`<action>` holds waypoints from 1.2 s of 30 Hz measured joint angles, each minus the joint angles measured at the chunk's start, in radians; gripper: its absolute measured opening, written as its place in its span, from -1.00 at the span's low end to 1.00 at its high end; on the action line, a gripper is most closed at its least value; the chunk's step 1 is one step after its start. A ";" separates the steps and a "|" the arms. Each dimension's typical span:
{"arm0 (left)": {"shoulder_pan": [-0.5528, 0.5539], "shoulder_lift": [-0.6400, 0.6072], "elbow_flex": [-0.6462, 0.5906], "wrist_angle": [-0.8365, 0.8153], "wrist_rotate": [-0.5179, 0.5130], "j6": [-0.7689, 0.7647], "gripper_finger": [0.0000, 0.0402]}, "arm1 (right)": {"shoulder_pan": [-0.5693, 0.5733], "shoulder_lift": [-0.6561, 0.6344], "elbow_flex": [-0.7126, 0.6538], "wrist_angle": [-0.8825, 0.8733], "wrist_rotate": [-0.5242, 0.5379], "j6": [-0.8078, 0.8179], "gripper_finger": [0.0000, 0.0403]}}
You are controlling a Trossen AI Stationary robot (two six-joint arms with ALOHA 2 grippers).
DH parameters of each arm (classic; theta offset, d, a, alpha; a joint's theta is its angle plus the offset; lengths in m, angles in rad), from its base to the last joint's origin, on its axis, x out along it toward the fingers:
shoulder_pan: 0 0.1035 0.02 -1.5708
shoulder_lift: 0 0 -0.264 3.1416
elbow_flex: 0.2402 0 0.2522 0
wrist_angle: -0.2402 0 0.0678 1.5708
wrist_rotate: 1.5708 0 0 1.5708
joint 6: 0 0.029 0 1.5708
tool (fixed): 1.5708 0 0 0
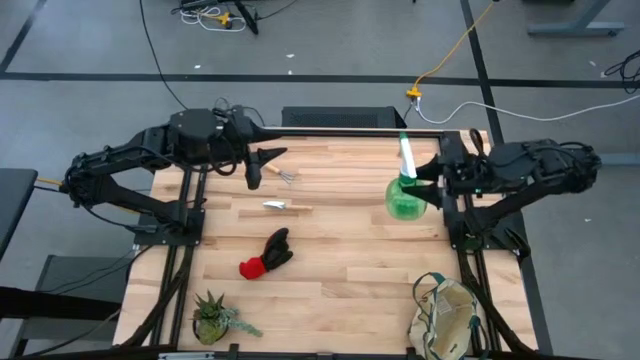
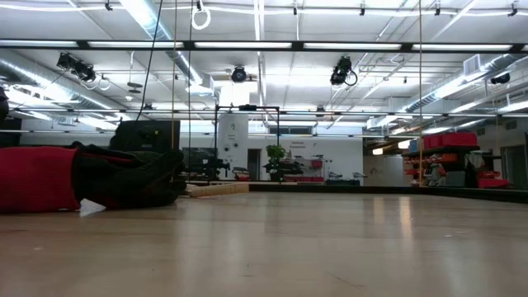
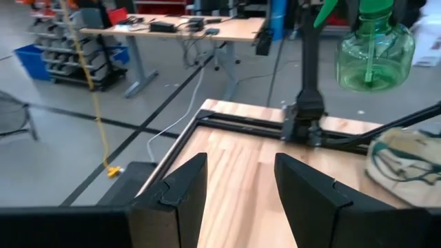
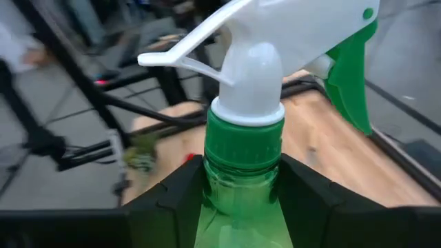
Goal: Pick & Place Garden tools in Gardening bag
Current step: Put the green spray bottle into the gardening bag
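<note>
Your right gripper (image 1: 428, 182) is clamped on the green sprayer (image 1: 404, 195), held above the table (image 1: 340, 270). Left gripper (image 1: 268, 160) hangs over the rake (image 1: 282, 174), jaws apart.

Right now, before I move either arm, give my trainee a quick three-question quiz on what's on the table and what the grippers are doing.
1. True or false: the right gripper is shut on the green spray bottle.
2. Which corner region holds the gardening bag? A) beside the left arm's base B) near the table's front edge on the right arm's side C) the middle of the table
3. Fill in: the left gripper is open and holds ____; below it on the table lie the rake, the trowel and the glove pair.

Key: 1 true; 2 B; 3 nothing.
</note>
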 joint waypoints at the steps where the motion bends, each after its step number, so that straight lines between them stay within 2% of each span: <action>1: 0.000 0.000 0.000 0.004 0.009 0.000 -0.12 | 0.004 0.000 0.000 0.005 -0.008 -0.001 -0.16; 11: 0.000 0.018 -0.002 0.085 0.255 0.009 -0.12 | 0.032 0.001 0.000 0.002 -0.008 0.003 -0.16; 20: -0.043 0.065 0.000 0.195 0.266 0.002 -0.12 | 0.031 0.011 0.000 0.002 -0.007 0.000 -0.16; 28: -0.092 0.185 0.000 0.378 0.270 -0.007 -0.12 | 0.030 0.039 0.000 0.010 -0.003 -0.022 -0.16; 36: -0.114 0.312 0.000 0.576 0.270 -0.049 -0.12 | 0.030 0.058 -0.001 0.014 0.061 -0.046 -0.16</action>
